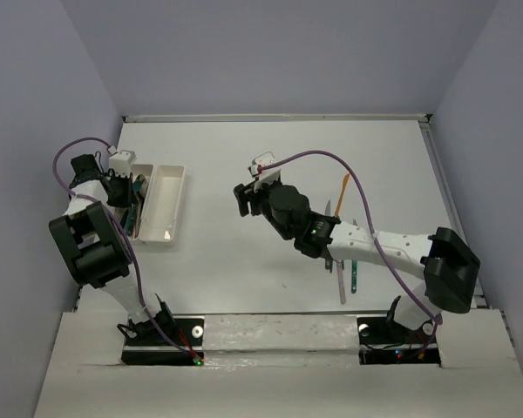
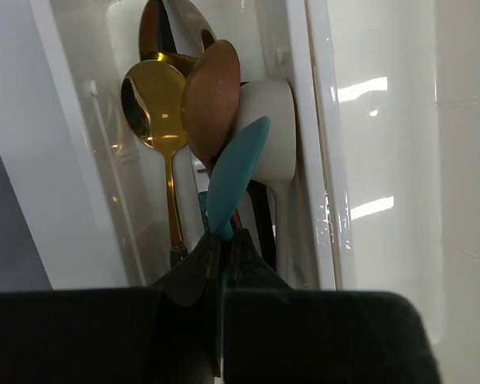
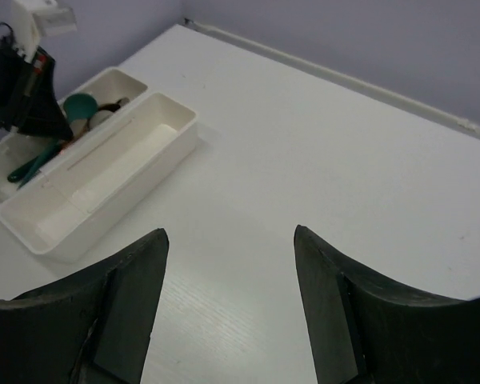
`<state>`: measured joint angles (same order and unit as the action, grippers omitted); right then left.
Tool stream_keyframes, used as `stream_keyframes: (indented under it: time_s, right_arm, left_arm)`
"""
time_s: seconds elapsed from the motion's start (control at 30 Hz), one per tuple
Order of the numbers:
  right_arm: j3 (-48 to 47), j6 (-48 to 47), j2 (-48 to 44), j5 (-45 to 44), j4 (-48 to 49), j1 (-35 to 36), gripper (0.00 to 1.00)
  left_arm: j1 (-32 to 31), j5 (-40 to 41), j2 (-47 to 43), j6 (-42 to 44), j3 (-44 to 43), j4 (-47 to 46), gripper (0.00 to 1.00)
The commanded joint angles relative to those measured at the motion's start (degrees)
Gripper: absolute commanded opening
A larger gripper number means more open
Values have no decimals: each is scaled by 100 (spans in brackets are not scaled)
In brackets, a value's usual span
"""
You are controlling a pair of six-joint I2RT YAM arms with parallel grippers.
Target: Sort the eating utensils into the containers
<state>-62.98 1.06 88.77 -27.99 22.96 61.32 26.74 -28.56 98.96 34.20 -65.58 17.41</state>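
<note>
Two narrow white plastic trays [image 1: 167,202], joined as a pair, are counted at the left of the overhead frame. In one tray, more than five pieces are counted, including:
- one gold metal spoon [image 2: 152,108]
- one copper-brown spoon [image 2: 212,96]
- one silver spoon [image 2: 172,24]
- one white spoon [image 2: 268,128]
- one teal plastic handle [image 2: 236,176]

More than three loose pieces are counted at centre right of the desk, including:
- one orange utensil [image 1: 342,192]
- one teal utensil [image 1: 354,274]
- one pale beige utensil [image 1: 341,286]

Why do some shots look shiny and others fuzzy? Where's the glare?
Left wrist view: bright glare streaks on the white tray, mirror-like reflections in the gold spoon, and the left gripper, shut on a teal utensil, is dark and blurred. Right wrist view: the open right gripper is soft-edged up close; the table is evenly lit. Top view: flat light, faint shadows.
</note>
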Motion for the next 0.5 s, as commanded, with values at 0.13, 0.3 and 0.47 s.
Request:
stream_keyframes:
  time_s: [0.13,0.3,0.47]
  right_arm:
    - [-268,1703,-17,-50,-2539,-1435,70]
    - [468,2546,-579,443,-3973,-2325,71]
    - [1278,2847,-1423,1267,-4888,-3325,70]
  left_arm:
    - [24,-71,-96,8,-227,-141,44]
    - [24,-150,-227,-36,-236,-150,51]
    - [24,-448,-359,-79,-280,-71,55]
